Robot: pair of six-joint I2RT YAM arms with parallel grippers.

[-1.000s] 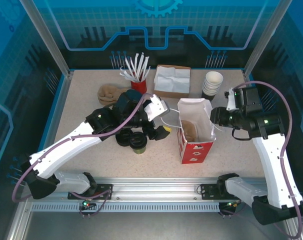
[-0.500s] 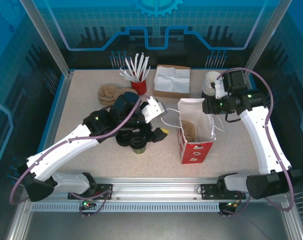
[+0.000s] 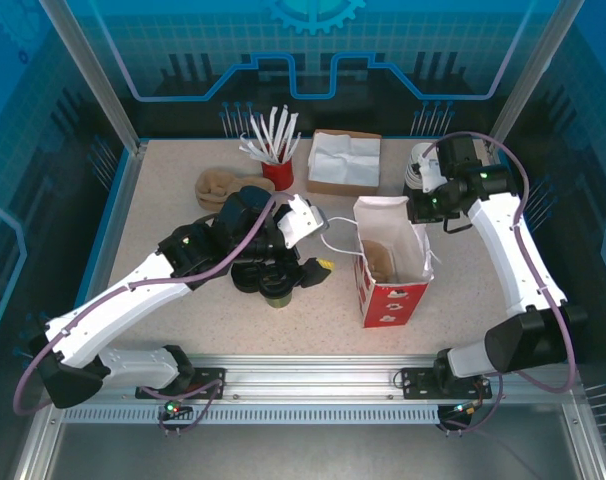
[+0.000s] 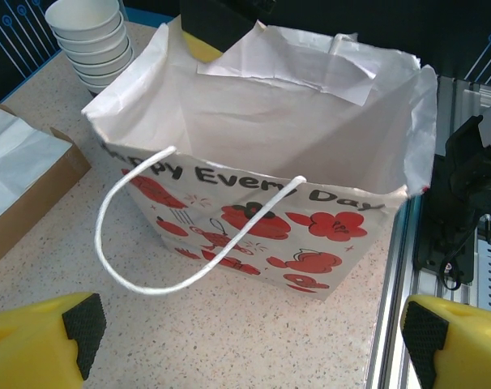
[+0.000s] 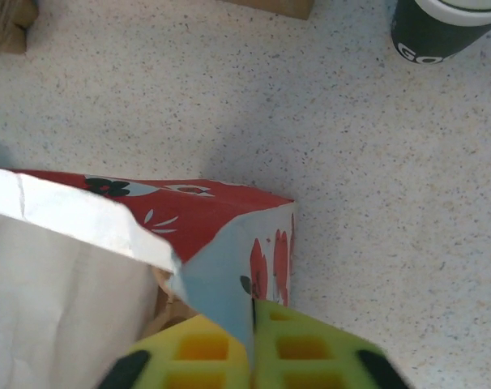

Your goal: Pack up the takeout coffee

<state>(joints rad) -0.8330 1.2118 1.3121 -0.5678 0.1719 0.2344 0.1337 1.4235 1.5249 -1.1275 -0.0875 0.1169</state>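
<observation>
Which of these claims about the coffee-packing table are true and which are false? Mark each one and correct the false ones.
1. The right gripper is shut on the rim of the paper bag. True.
2. The left gripper holds the takeout coffee. False: its jaws are open and empty, and the coffee stands on the table.
3. The paper bag lies flat on its side. False: it stands upright with its mouth open.
4. In the left wrist view, a stack of empty cups stands behind the bag. True.
</observation>
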